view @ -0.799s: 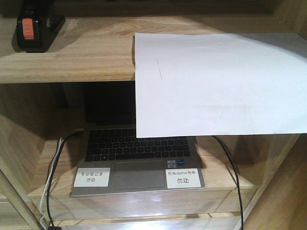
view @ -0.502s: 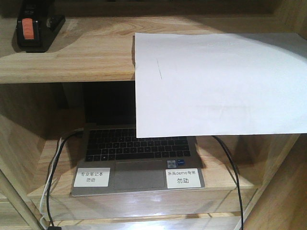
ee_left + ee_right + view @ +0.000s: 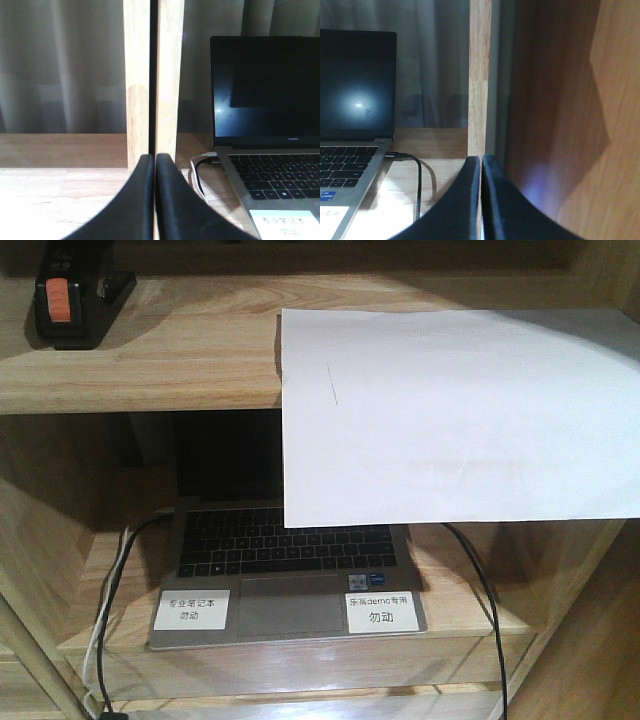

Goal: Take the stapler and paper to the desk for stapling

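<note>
The stapler (image 3: pixel 70 300), black with an orange patch, sits at the far left of the upper shelf in the front view. The paper (image 3: pixel 460 415), a white sheet with a faint short dark line, lies on that shelf at the right, its near half hanging over the shelf edge. Neither gripper shows in the front view. My left gripper (image 3: pixel 154 159) is shut with nothing in it, level with the lower shelf and facing a wooden upright (image 3: pixel 152 75). My right gripper (image 3: pixel 481 160) is also shut and empty, facing another upright (image 3: pixel 480 75). The desk's top is out of view.
An open laptop (image 3: pixel 285 570) sits on the lower shelf under the paper, with a black cable (image 3: pixel 480 590) on its right and cables (image 3: pixel 110 590) on its left. A darker brown wooden panel (image 3: pixel 570 115) stands close on the right of my right gripper.
</note>
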Robot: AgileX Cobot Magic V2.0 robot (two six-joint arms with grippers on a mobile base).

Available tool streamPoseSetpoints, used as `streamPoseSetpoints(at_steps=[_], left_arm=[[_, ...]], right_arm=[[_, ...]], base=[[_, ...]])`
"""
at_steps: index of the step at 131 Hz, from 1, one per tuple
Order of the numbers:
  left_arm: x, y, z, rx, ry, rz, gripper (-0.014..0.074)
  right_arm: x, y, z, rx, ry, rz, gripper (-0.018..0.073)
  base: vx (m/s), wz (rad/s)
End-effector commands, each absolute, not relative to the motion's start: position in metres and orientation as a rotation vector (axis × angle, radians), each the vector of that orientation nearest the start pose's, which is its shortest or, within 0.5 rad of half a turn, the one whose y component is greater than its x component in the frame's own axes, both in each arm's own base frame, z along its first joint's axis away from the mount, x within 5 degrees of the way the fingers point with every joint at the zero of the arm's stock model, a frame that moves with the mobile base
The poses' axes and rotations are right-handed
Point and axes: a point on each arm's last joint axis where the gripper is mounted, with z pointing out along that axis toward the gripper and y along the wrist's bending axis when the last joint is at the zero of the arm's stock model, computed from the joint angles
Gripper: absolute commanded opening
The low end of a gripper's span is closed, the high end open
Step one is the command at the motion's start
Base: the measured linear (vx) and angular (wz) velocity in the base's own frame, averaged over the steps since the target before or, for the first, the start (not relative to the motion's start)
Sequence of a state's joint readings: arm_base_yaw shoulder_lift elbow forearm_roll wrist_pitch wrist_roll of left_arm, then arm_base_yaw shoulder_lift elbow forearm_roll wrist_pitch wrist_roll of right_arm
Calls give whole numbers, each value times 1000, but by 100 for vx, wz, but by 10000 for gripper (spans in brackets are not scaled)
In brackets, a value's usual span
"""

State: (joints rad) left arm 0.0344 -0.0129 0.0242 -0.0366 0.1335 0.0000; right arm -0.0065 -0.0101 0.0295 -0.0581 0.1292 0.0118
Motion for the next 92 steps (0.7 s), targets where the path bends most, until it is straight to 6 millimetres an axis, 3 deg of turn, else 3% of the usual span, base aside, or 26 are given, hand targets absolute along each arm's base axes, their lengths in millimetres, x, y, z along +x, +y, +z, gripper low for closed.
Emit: streamPoseSetpoints(at_steps=[1,59,92], left_arm=[[56,2,197,-57,1551,-12,-6],[56,2,198,-57,1544,-12,-6],[55,2,210,-57,1414,-8,-6]], right_arm=[[56,-1,198,-32,1553,-56,-6],[56,-1,199,-33,1551,-56,-6],[56,-1,204,-34,1494,-55,-6]], base=[[0,0],[0,0],[0,0]])
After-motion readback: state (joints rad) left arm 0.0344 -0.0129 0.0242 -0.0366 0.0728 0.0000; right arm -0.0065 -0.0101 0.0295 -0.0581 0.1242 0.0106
